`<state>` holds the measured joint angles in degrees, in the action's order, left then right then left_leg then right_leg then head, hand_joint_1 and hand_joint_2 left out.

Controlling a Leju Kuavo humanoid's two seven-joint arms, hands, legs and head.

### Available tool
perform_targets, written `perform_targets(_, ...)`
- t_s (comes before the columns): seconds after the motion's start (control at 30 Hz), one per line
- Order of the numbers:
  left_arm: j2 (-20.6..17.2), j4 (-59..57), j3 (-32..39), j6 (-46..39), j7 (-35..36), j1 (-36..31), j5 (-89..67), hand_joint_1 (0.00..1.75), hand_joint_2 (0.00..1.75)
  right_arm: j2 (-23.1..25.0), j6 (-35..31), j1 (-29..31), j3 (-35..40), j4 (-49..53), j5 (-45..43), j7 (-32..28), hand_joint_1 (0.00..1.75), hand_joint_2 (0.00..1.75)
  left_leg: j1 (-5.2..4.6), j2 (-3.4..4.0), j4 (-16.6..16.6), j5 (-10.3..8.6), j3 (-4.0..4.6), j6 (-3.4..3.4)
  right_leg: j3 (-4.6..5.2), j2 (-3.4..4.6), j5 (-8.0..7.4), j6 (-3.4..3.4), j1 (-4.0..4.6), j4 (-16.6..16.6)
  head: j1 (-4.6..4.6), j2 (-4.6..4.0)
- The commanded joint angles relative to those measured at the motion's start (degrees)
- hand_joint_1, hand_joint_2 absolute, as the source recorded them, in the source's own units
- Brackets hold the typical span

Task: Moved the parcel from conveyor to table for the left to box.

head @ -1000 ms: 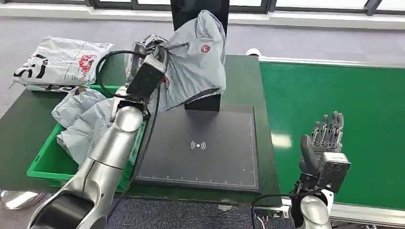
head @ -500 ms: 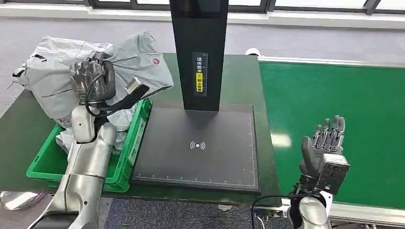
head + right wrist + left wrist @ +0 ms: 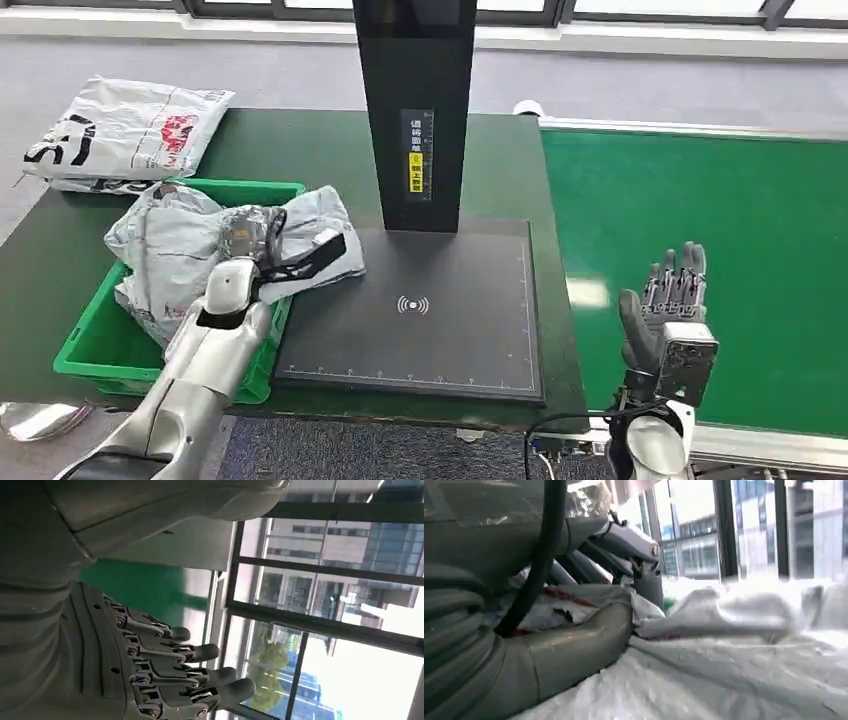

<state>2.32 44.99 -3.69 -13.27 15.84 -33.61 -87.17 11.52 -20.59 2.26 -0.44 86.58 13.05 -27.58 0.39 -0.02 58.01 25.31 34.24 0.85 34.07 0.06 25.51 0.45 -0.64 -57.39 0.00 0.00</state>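
Grey plastic wrapping marks the parcel [image 3: 200, 245], which lies in the green bin [image 3: 85, 345] with one end draped over the bin's rim onto the black mat [image 3: 420, 310]. Beyond the bin, well apart from the left hand, a white printed bag [image 3: 125, 130] rests on the table [image 3: 30, 270]. Left hand [image 3: 250, 232] sits on top of the parcel; the left wrist view shows its fingers [image 3: 624, 540] and thumb loose on the wrapping — no firm hold, the hand is letting go. To that hand's right, a black post [image 3: 415, 110] stands at the mat's far edge. Right hand [image 3: 665, 300] is raised over the green conveyor [image 3: 700, 200], well apart from the parcel — fingers straight, spread, holding nothing.
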Motion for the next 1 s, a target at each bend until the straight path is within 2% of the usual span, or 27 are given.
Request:
perform_targets(0.03,-1.66,-11.34,0.79,-2.92,4.91,-4.48,0.83,0.00,1.75,1.31,1.06,1.80,-3.92,-3.99,0.34,0.57,0.00,1.75,0.00,0.03,-0.09,-0.01,-0.15,0.00,-0.15,0.01,-0.01,-0.03,0.00,0.08,0.00,0.00)
perform_targets(0.07,-1.40,-11.77,4.24,-8.43,4.32,-5.77,2.81,0.00,0.00,0.98,0.92,1.39,-3.39,-3.79,0.19,0.77,0.00,1.75,0.01,0.03,-0.17,-0.04,-0.19,0.00,-0.20,0.01,-0.05,-0.05,0.02,0.14,0.00,0.00)
perform_targets(0.1,-1.89,-11.58,5.31,-10.00,4.27,-6.50,3.11,0.00,0.00,0.73,0.91,1.42,-3.04,-3.93,0.12,0.85,0.00,1.75,0.03,0.03,-0.09,-0.02,-0.16,0.00,-0.19,0.00,-0.03,-0.04,0.03,0.08,0.00,0.00)
perform_targets(0.17,-3.81,-10.43,7.52,-18.36,6.22,-7.43,1.62,0.00,0.00,0.05,1.49,2.66,-1.45,-5.35,-0.02,1.37,0.00,1.75,0.06,0.06,-0.06,-0.03,-0.17,0.02,-0.19,0.03,-0.05,-0.05,0.06,0.05,0.00,0.00)
perform_targets(0.27,-3.60,-8.31,12.81,-25.71,-3.51,-8.97,9.17,0.00,0.00,-0.65,0.70,3.93,0.20,-6.48,-0.20,2.14,0.00,1.75,0.08,0.14,-0.03,-0.09,-0.02,0.07,0.00,0.12,-0.11,-0.07,0.12,-0.01,0.00,0.00)
perform_targets(0.33,-3.45,-7.18,13.12,-26.73,-4.47,-9.11,9.95,0.00,0.00,-0.67,0.72,4.04,0.29,-6.41,-0.19,2.15,0.00,1.75,0.09,0.12,0.00,-0.12,0.04,0.15,0.07,0.11,-0.13,-0.15,0.17,-0.07,0.00,0.00)
perform_targets(0.37,-2.26,-2.17,14.96,-26.73,-8.35,-8.03,12.30,0.00,0.00,-0.71,0.68,4.24,0.49,-6.35,-0.24,2.17,0.00,1.75,0.08,0.08,-0.05,-0.15,0.00,0.16,0.03,0.06,-0.17,-0.21,0.16,-0.03,0.00,0.00)
perform_targets(0.47,-0.16,3.90,18.35,-26.73,-12.16,-7.05,11.87,0.00,0.00,-0.77,0.69,5.02,1.22,-6.89,-0.19,2.20,0.00,1.75,0.10,0.02,-0.11,-0.20,-0.01,0.19,0.01,0.00,-0.17,-0.22,0.18,0.03,0.00,0.00)
perform_targets(0.97,0.04,4.12,18.58,-26.73,-12.55,-6.97,12.01,0.00,0.00,-0.72,0.56,4.99,1.25,-6.93,-0.15,2.17,0.00,1.75,0.07,-0.05,-0.05,-0.19,0.07,0.24,0.08,-0.04,-0.13,-0.22,0.12,-0.07,0.00,0.00)
perform_targets(1.0,1.69,6.10,21.53,-26.73,-17.28,-6.42,14.69,0.00,0.00,-0.90,0.00,4.81,1.48,-7.07,0.14,1.88,0.00,1.75,0.05,-0.06,-0.07,-0.19,0.05,0.23,0.07,-0.05,-0.13,-0.23,0.11,-0.07,0.00,0.00)
